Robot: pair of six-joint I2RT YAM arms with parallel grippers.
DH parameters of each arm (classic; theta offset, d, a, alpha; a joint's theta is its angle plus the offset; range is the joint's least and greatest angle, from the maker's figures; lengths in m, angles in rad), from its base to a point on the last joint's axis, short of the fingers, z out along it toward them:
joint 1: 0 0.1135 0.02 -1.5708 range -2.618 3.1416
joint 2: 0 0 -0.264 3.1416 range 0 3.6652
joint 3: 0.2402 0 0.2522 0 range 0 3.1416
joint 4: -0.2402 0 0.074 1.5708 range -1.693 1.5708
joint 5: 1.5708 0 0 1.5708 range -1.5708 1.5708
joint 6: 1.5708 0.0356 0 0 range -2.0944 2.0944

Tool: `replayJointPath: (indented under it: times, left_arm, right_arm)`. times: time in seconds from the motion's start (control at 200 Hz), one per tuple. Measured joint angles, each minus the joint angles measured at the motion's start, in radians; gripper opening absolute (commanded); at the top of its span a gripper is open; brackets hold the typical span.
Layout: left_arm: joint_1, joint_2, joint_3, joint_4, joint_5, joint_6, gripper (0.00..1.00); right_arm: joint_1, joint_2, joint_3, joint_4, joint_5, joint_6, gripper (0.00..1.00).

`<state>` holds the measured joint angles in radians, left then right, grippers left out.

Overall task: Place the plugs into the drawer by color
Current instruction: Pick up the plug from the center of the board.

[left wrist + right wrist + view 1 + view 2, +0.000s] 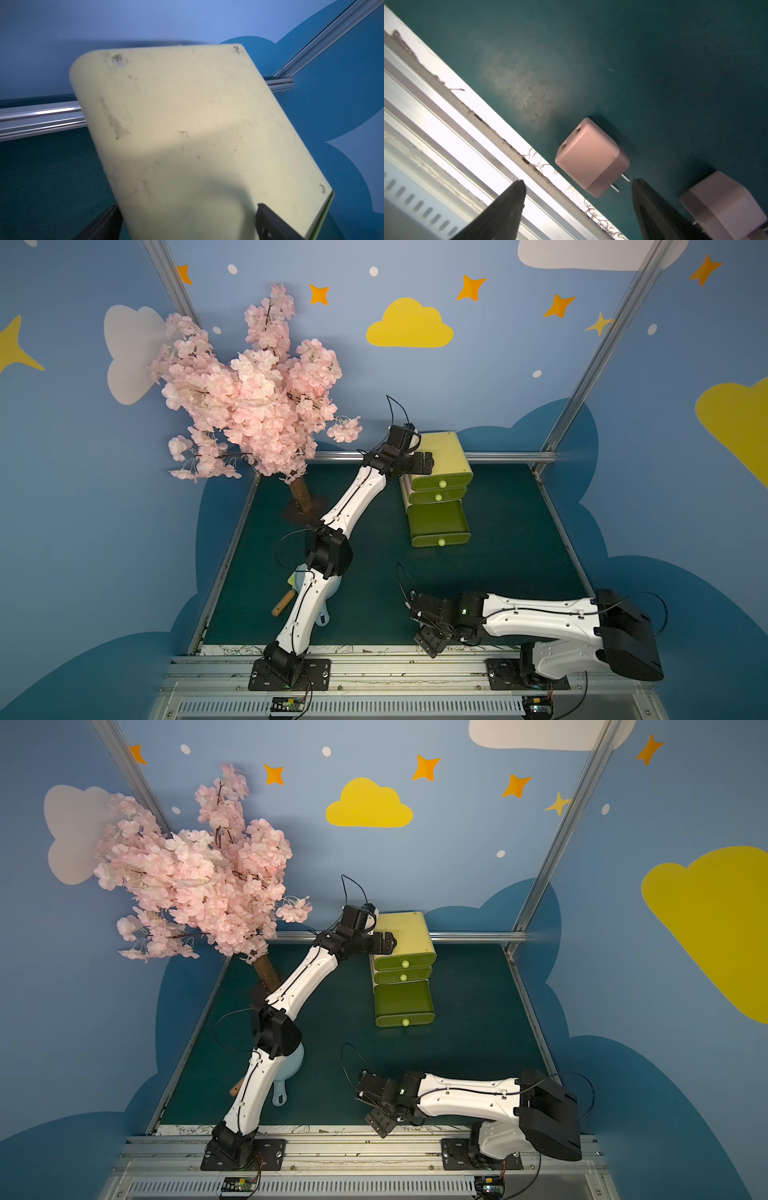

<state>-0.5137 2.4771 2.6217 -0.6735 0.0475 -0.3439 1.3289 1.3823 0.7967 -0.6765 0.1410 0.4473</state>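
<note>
The drawer (446,448), a yellow-green chest with round pale knobs, stands at the back of the mat; its bottom drawer (436,519) is pulled out. My left gripper (426,460) is at the chest's top left edge. In the left wrist view it (188,206) is open, one finger beside the chest and one over its pale top (187,114). My right gripper (577,182) hangs open near the front edge, nothing between its fingers. A pink plug (591,158) lies just ahead of its tips and another pink plug (724,205) beside one finger. In both top views the right arm hides the plugs.
A pink blossom tree (257,398) stands at the back left. A light-blue handled paddle (286,1073) and a wooden handle (282,608) lie under the left arm. The aluminium rail (446,116) runs along the mat's front edge, close to the pink plugs.
</note>
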Motion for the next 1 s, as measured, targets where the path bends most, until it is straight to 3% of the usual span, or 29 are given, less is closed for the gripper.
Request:
replayJointPath:
  times: [0.205, 0.546, 1.001]
  left_arm:
    - [0.000, -0.002, 0.000, 0.000, -0.003, 0.002, 1.00]
    - [0.000, -0.005, 0.000, -0.007, -0.016, 0.004, 1.00]
    - [0.000, -0.005, 0.000, -0.009, -0.018, 0.005, 1.00]
  right_arm:
    - [-0.023, 0.076, 0.001, -0.005, 0.032, -0.003, 0.78]
    - [-0.192, 0.037, -0.038, 0.100, 0.021, -0.080, 0.69]
    - [-0.267, 0.037, -0.066, 0.157, -0.035, -0.061, 0.46]
